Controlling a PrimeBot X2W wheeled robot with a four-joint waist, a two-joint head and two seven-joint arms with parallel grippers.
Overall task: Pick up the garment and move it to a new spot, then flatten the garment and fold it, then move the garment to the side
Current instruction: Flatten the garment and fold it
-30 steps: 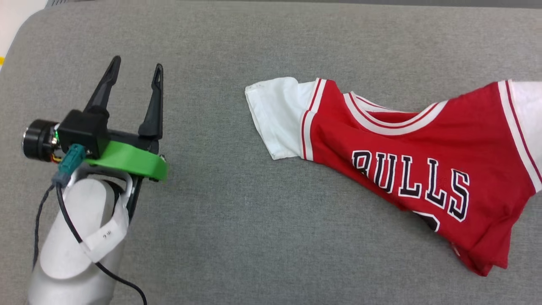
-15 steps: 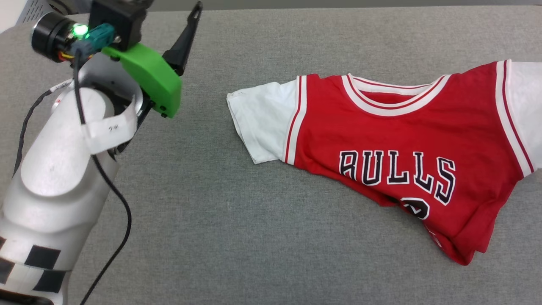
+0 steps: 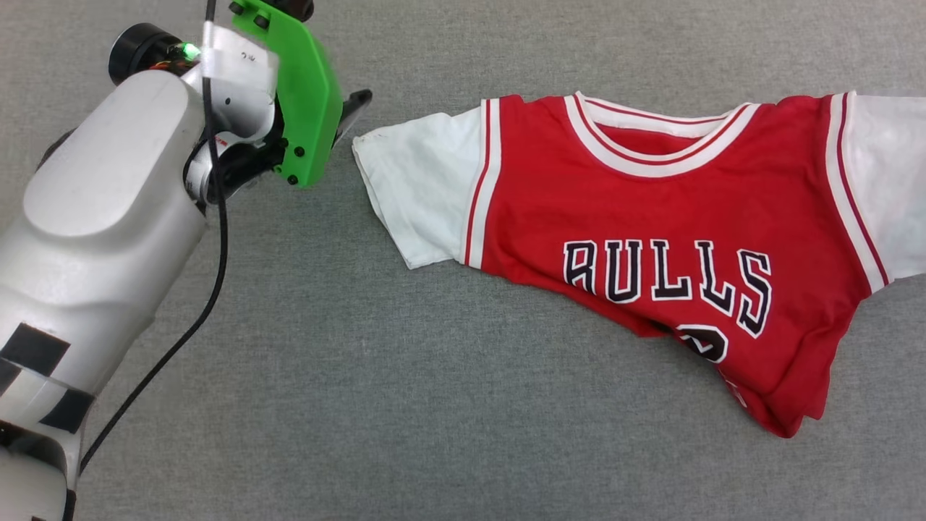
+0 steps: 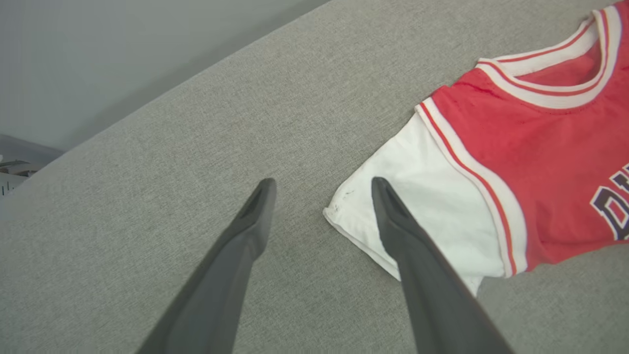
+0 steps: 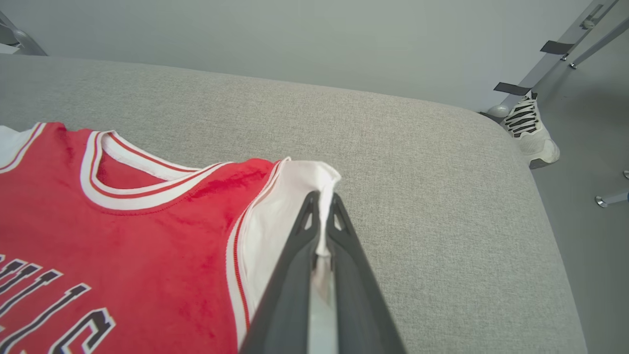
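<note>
The right gripper is pinched tight on the edge of a white sleeve of the garment, with a fold of white cloth squeezed between its two fingers. The right wrist view shows that grip, while in the head view that sleeve runs off the right edge. The left gripper stands wide apart and holds nothing. In the left wrist view one finger hangs over the bare grey fabric surface and the other over the corner of the other white sleeve; whether it touches the cloth I cannot tell. In the head view a green mount covers most of those fingers. The garment lies front up on the grey surface, collar away from the robot. "BULLS" reads clearly, but the number beneath is crumpled and partly hidden. The right wrist view also shows a striped shoe on the floor beyond the surface's rounded corner.
</note>
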